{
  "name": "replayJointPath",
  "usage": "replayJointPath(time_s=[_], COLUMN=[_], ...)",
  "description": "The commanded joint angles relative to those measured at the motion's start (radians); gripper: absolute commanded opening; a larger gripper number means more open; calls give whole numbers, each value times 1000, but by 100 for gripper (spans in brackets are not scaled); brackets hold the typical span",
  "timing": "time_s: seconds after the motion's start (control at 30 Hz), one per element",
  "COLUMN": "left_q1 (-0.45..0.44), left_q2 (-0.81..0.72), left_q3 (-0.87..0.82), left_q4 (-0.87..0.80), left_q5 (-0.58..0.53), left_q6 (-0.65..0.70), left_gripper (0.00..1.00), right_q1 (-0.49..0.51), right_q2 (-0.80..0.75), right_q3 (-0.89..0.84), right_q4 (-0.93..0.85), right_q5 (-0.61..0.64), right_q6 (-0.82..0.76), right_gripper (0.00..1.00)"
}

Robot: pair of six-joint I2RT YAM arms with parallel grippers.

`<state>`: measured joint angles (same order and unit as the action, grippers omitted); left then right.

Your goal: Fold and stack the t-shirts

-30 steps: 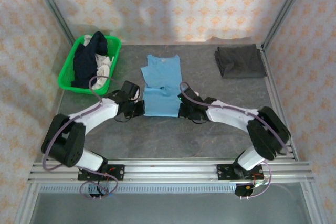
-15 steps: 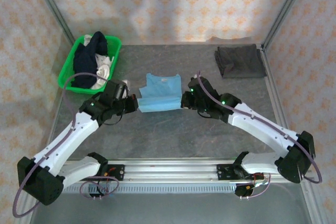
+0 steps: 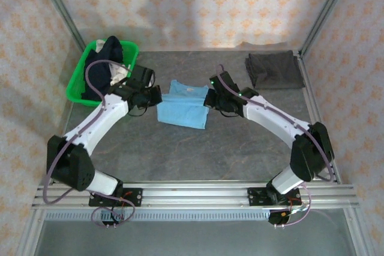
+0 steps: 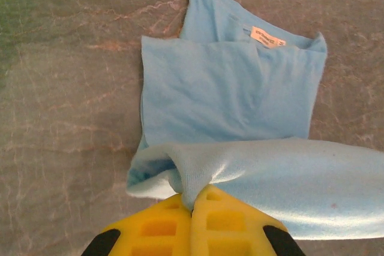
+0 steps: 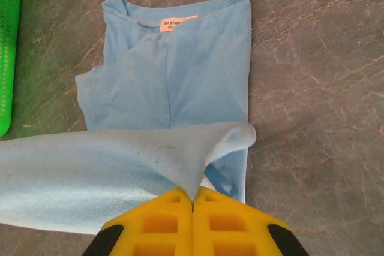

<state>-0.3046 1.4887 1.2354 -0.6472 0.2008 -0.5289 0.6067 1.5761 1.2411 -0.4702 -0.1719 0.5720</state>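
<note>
Left tool [image 4: 192, 201], beside the green basket [image 3: 77, 85], and right tool [image 5: 192, 199] each clamp a lifted corner of the light blue t-shirt [image 3: 183, 107] lying mid-table [image 3: 180, 148], a folded dark grey t-shirt [image 3: 273, 70] well apart at right, while the wrist views show the white neck label [image 4: 267, 38].

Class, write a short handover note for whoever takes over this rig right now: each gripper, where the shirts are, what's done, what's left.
Left gripper: shut on the blue shirt, left corner of its lifted edge.
Right gripper: shut on the same edge, right corner.
Blue shirt: mid-table, collar end flat, held edge raised over it.
Grey shirt: far right, looks folded.
Basket: far left, holds navy cloth and white cloth.
Done: grey shirt.
Left: lay the blue edge down, finish folding, stack, then the basket's clothes.
</note>
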Motion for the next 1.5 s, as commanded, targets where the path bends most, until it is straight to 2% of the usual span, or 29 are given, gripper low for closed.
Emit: replayJointPath(time_s=[0.0, 0.2, 0.37, 0.4, 0.47, 0.5, 0.53, 0.63, 0.67, 0.7, 0.73, 0.77, 0.8, 0.9, 1.07, 1.17, 1.37, 1.47], left_q1=[43, 85, 99, 102, 111, 114, 119, 136, 140, 144, 146, 148, 147, 146, 134, 125, 139, 151], left_q2=[75, 263, 454, 493, 560, 591, 616, 670, 683, 697, 708, 716, 715, 690, 604, 572, 636, 677], left_q3=[61, 237, 423, 459, 536, 574, 606, 685, 714, 743, 769, 787, 791, 750, 633, 576, 619, 656], left_q4=[-34, -69, -135, -147, -181, -199, -216, -243, -255, -269, -287, -301, -305, -278, -214, -164, -114, -90], left_q5=[-64, -50, -44, -32, -27, -25, -20, -16, -16, -19, -22, -28, -31, -27, -37, -16, 58, 76], left_q6=[39, 65, 89, 98, 112, 120, 126, 138, 142, 146, 152, 159, 165, 177, 187, 199, 210, 208], left_gripper=[0, 0, 1, 9, 11, 15, 17, 23, 24, 29, 35, 41, 45, 47, 48, 49, 51, 54], right_q1=[-54, -104, -127, -133, -145, -147, -151, -162, -170, -179, -185, -190, -191, -191, -182, -171, -160, -159], right_q2=[70, 222, 353, 380, 432, 459, 479, 527, 536, 543, 548, 553, 553, 512, 388, 353, 369, 421], right_q3=[59, 177, 295, 316, 365, 395, 423, 487, 501, 508, 515, 525, 529, 479, 261, 191, 214, 288], right_q4=[19, 12, -45, -47, -63, -78, -101, -141, -145, -139, -139, -145, -153, -133, 35, 104, 176, 137], right_q5=[-22, -69, -50, -53, -64, -59, -44, -4, -6, -16, -20, -19, -3, 10, -43, -68, -133, -94], right_q6=[-1, -3, -14, -14, -17, -22, -24, -37, -38, -40, -41, -41, -46, -57, -74, -88, -96, -107], right_gripper=[0, 0, 0, 0, 2, 9, 12, 12, 8, 10, 19, 36, 47, 49, 51, 50, 51, 51])
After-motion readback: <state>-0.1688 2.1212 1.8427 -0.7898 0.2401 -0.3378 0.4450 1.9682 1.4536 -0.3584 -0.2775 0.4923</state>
